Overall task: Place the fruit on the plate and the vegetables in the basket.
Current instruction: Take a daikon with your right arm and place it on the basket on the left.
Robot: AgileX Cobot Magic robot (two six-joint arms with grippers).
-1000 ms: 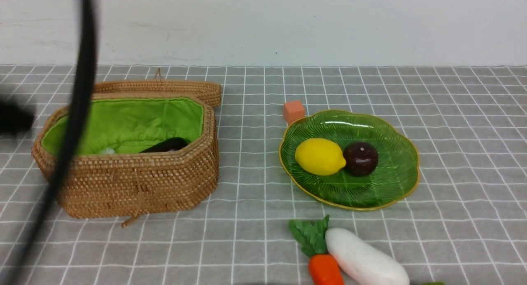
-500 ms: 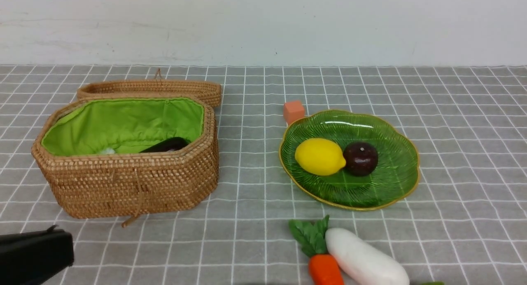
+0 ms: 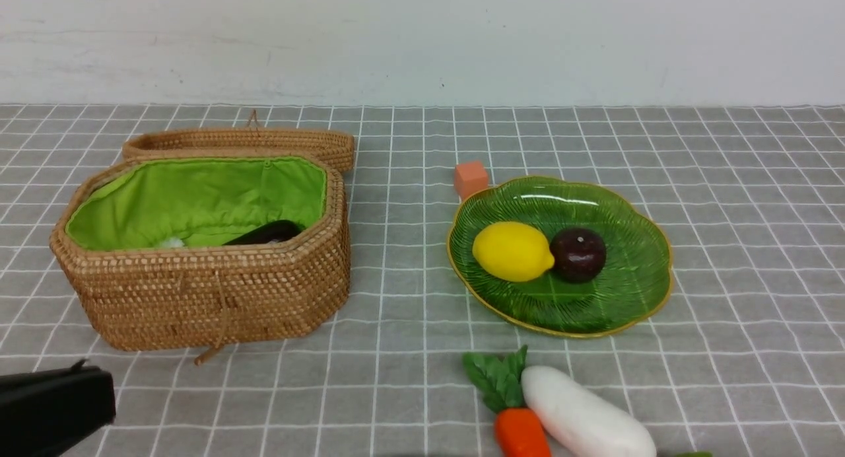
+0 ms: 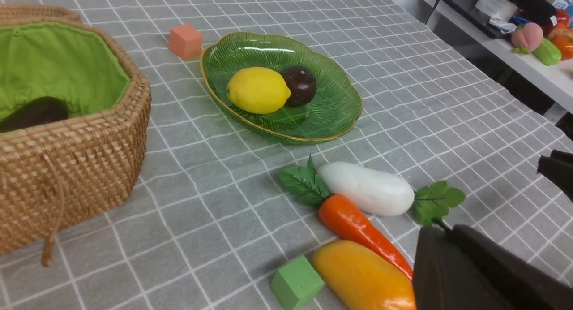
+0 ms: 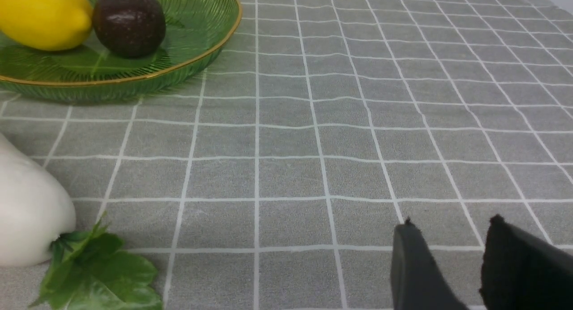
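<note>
The lemon (image 3: 511, 251) and the dark maroon fruit (image 3: 578, 254) lie side by side on the green plate (image 3: 594, 206). The eggplant (image 3: 267, 233) rests inside the green-lined wicker basket (image 3: 211, 292). Carrot (image 3: 521, 434) and white radish (image 3: 584, 417) lie together at the table's near edge, with the mango (image 4: 362, 278) beside them. My left gripper (image 4: 436, 227) is shut and empty, high at the near left, its tips pointing toward the radish leaves. My right gripper (image 5: 450, 225) hovers open over bare cloth, right of the radish (image 5: 27, 211).
The basket's lid (image 3: 244, 140) leans behind the basket. An orange cube (image 3: 471, 178) sits at the plate's far left rim, and a green cube (image 4: 295, 283) lies by the mango. A side shelf (image 4: 537, 72) with other toys stands past the table's right edge.
The left arm, whose cable crossed in front of the basket a second ago, has dropped to the near left corner and stayed there. Nothing on the table moved.
</note>
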